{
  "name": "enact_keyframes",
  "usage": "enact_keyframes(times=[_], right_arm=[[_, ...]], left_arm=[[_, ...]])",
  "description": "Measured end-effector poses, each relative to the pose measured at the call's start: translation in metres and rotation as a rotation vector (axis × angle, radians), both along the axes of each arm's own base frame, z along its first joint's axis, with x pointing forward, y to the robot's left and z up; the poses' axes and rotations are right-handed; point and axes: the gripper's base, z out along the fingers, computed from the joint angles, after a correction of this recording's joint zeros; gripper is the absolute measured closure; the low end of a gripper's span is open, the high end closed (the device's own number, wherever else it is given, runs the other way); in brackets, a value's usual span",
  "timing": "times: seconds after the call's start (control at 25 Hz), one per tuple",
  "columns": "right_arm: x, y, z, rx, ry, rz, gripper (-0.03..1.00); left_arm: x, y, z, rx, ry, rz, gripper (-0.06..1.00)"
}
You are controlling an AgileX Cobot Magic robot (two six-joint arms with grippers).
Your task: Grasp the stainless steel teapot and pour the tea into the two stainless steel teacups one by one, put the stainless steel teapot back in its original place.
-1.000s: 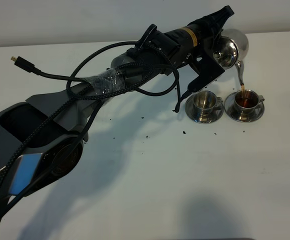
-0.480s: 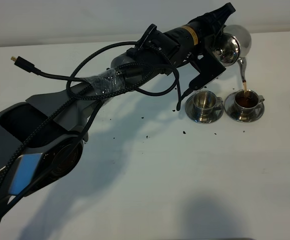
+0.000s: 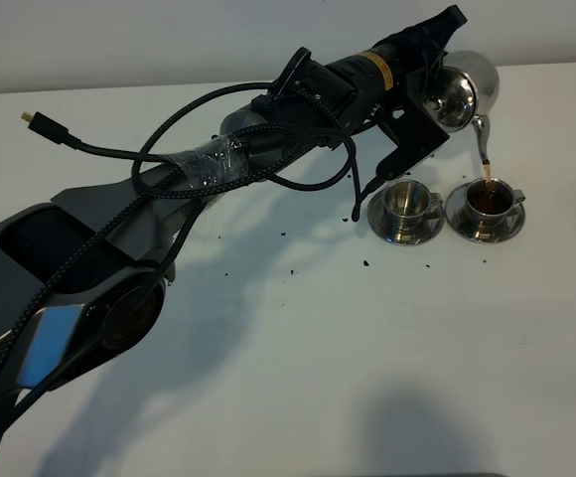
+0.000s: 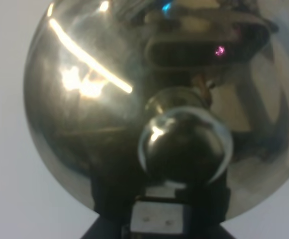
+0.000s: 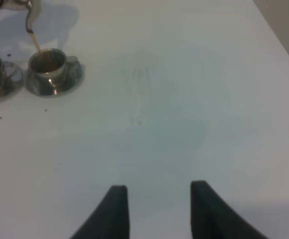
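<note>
While tea streams from its spout, teapot (image 3: pixel 464 87): tipped, held in the air near the table's (image 3: pixel 387 358) far edge.
Left gripper (image 3: pixel 433 70): fingers clamped on the teapot.
Teacup with tea (image 3: pixel 487 202): under the spout, on its saucer.
Second teacup (image 3: pixel 407 202): just beside it, farther from the right edge, on its own saucer.
Right gripper (image 5: pixel 158 186): fingers partly open, holding nothing.
</note>
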Motion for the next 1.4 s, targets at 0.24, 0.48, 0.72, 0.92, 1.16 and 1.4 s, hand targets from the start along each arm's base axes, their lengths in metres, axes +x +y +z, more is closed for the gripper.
enact_keyframes(times=[0.24, 0.48, 0.72, 0.92, 1.16, 1.4], right_arm=[[0.0, 0.0, 0.0, 0.0, 0.0, 0.0, 0.67], [0.0, 0.0, 0.0, 0.0, 0.0, 0.0, 0.67], [0.0, 0.0, 0.0, 0.0, 0.0, 0.0, 0.67], [0.0, 0.0, 0.0, 0.0, 0.0, 0.0, 0.67], [0.0, 0.0, 0.0, 0.0, 0.0, 0.0, 0.67], [0.0, 0.0, 0.0, 0.0, 0.0, 0.0, 0.67]], left_arm=[[-0.001, 0.002, -0.004, -0.036, 0.092, 0.051, 0.71], [0.0, 0.009, -0.011, -0.037, 0.189, 0.111, 0.71], [0.002, 0.013, -0.012, -0.115, 0.257, 0.176, 0.71], [0.0, 0.014, -0.004, -0.227, 0.358, 0.266, 0.71], [-0.026, 0.018, 0.03, -0.289, 0.589, 0.47, 0.71], [-0.069, 0.016, 0.048, -0.303, 0.933, 0.719, 0.71]])
